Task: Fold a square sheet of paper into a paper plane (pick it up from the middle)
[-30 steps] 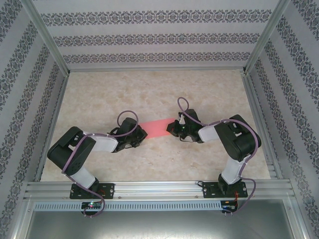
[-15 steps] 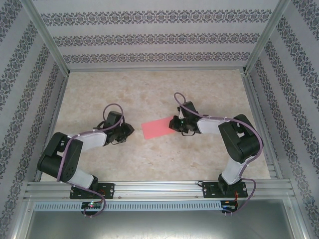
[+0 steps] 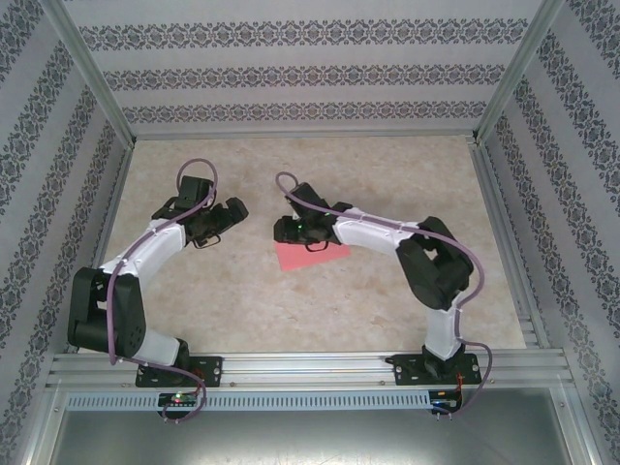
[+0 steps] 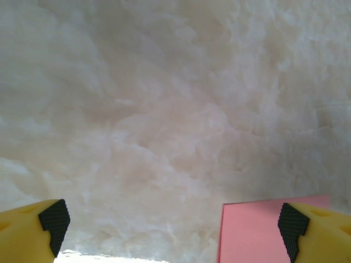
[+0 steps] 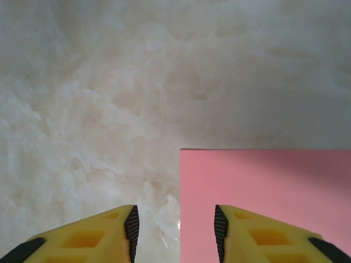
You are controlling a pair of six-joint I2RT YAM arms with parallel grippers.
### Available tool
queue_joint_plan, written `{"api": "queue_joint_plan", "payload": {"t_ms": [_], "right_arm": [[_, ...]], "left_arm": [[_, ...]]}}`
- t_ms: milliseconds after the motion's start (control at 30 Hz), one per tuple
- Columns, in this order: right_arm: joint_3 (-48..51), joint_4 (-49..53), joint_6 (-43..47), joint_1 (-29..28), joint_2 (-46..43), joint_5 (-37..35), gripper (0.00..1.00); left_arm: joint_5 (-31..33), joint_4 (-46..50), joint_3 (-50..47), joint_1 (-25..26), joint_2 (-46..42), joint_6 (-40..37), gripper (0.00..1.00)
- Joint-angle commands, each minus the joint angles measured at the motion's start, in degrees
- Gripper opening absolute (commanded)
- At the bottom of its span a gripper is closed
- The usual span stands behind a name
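- Lying flat near the middle of the surface [image 3: 242, 310], the sheet of paper [image 3: 315, 258] shows as a plain salmon-pink patch, its far edge partly hidden beneath the right arm in the top view
- No crease or fold can be made out on it, but it shows about twice as long as wide, so by my reading it is already folded in half
- Right claw [image 5: 175, 226] stands over the sheet's left edge with its jaws partly spread and nothing between them; in its wrist view that edge runs straight down into the gap, with one finger over pink paper and the other over bare marbled surface
- Whether those fingertips touch the paper cannot be told
- Left claw [image 4: 172, 222] is spread wide and holds nothing; the top view puts it left of the sheet and apart from it, while its wrist view catches a pink corner beside one black pad
- Handling, as a judgement: the sheet looks thin, very light and limp, so it should sag when lifted and take a dent or stray crease from any hard pinch
- Against this smooth surface it will likely skate away under a sideways push, and lying flush it offers no raised lip to catch
- Since the task asks for the middle, the hold belongs at the sheet's centre, to the right of where the right claw now stands, pressing down softly and closing to gather a small ridge
- Main risk: a crumpled centre that spoils the later long creases
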State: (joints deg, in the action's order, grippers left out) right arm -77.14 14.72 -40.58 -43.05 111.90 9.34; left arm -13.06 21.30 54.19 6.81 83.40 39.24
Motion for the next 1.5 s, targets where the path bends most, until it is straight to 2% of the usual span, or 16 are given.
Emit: {"api": "queue_joint_plan", "payload": {"t_ms": [0, 300, 433, 633, 700, 833, 900, 1100, 1233, 1467], "right_arm": [[-4.76, 5.21, -1.94, -1.01, 4.84, -0.77, 0.43], [-11.08, 11.22, -0.32, -3.47, 11.91, 0.93, 0.4], [-10.37, 15.24, 5.16, -4.97, 12.13, 3.97, 0.39], [-0.57, 18.56, 14.25, -6.12, 5.63, 9.79, 0.42], [2.48, 18.66, 14.92, -5.72, 1.42, 8.85, 0.45], [4.21, 16.9, 10.23, -3.71, -5.24, 1.8, 0.53], [5.31, 15.95, 3.96, -2.35, -7.13, -3.65, 0.55], [7.56, 11.84, -8.64, 0.39, -6.92, -7.03, 0.53], [7.81, 13.17, -12.16, 1.94, -5.69, -11.72, 0.52], [8.06, 10.43, -13.38, 5.89, -2.3, -11.9, 0.52]], "left_arm": [[-1.17, 6.34, 2.19, -2.13, 1.38, -3.65, 1.0], [-5.16, 10.18, 6.1, -3.31, 5.28, -4.17, 1.0], [-5.85, 10.64, 6.21, -3.31, 4.98, -3.66, 1.0], [-11.64, 5.57, 2.53, -3.29, 4.73, 0.2, 1.0], [-14.63, 4.3, 1.63, -3.23, 5.9, 1.47, 1.0], [-17.62, 3.91, 1.48, -2.14, 7.37, 1.47, 1.0], [-18.39, 3.93, 1.53, -0.84, 7.96, 1.06, 1.0], [-19.69, 4.92, 2.57, 2.77, 9.63, 0.07, 1.0], [-19.61, 6.44, 4.08, 5.6, 10.86, -1.57, 1.0], [-21.9, 9.08, 7.43, 6.43, 14.16, -5.05, 1.0]]}}
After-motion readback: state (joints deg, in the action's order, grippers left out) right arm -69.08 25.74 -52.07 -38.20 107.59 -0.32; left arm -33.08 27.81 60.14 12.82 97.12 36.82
